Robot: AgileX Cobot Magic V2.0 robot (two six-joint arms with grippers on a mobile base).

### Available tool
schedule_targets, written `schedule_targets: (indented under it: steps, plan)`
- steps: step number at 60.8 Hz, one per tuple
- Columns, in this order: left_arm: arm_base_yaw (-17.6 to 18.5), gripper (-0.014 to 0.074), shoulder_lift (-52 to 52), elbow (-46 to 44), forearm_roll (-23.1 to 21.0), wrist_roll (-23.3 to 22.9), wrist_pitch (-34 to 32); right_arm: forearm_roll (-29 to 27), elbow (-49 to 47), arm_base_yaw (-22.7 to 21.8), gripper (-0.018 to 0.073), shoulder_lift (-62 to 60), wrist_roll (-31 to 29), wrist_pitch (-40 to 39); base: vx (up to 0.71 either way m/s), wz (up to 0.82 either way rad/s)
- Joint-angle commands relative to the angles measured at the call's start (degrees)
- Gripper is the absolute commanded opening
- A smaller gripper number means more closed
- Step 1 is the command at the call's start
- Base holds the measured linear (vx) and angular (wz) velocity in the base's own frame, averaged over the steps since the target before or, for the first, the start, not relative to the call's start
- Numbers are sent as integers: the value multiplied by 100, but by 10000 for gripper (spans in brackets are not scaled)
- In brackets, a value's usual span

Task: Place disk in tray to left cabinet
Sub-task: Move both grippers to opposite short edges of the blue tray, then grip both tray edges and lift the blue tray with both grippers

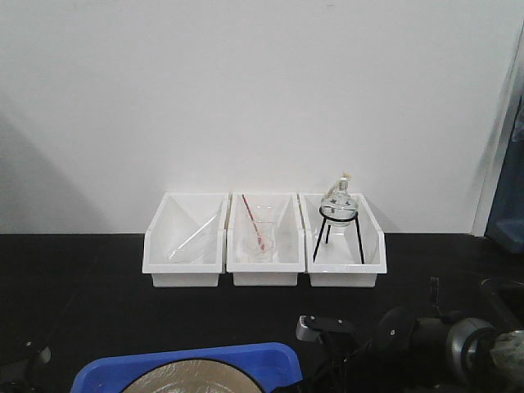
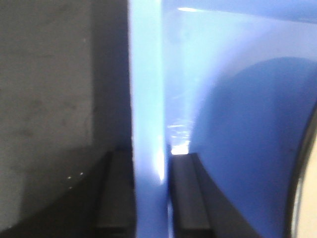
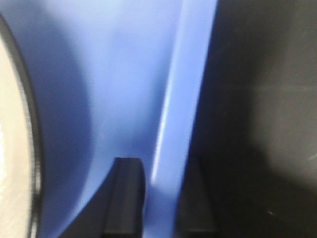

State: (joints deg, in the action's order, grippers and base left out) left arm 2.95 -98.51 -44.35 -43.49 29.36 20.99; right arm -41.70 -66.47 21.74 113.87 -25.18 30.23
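black arm (image 1: 409, 334), silver-grey joint (image 1: 465, 344)

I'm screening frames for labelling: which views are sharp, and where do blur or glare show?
Front view: fairly sharp, evenly lit, soft shadows on the wall; tray and disk cropped at the bottom. Left wrist view: too close, soft focus, glare streak along the tray rim. Right wrist view: equally blurred, disk edge smeared.

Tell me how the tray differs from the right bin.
The tray is blue; the right bin is white. The tray has a low rim; the bin has tall walls. The tray holds a tan disk; the bin holds glassware on a black stand. Both are open-topped.
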Motion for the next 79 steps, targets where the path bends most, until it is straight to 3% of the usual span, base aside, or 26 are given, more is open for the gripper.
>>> schedule_targets:
  steps: [1, 12, 22, 43, 58, 68, 79]
  plan:
    - [36, 139, 76, -178, -232, -38, 491, -158, -89, 3, 166, -211, 83, 212, 0, 0]
    - [36, -10, 76, -596, -367, -38, 1040, -485, -89, 3, 80, -289, 107, 212, 0, 0]
    - [36, -6, 76, -1098, -372, -83, 1633, -751, -89, 3, 25, -509, 123, 225, 0, 0]
    - [36, -1, 76, -1729, -375, -1003, 2562, -834, -89, -77, -4, -1062, 1045, 357, 0, 0]
    - [36, -1, 76, -2091, -367, -1482, 3198, -889, -89, -459, -4, -1152, 1313, 1224, 0, 0]
    - [36, -1, 76, -2651, -367, -1793, 3696, -1260, -110, -684, -4, -1214, 1313, 1692, 0, 0]
    - [36, -1, 76, -3248, -367, -2233, 4099, -1265, -493, -881, -3, -1421, 1487, 2081, 0, 0]
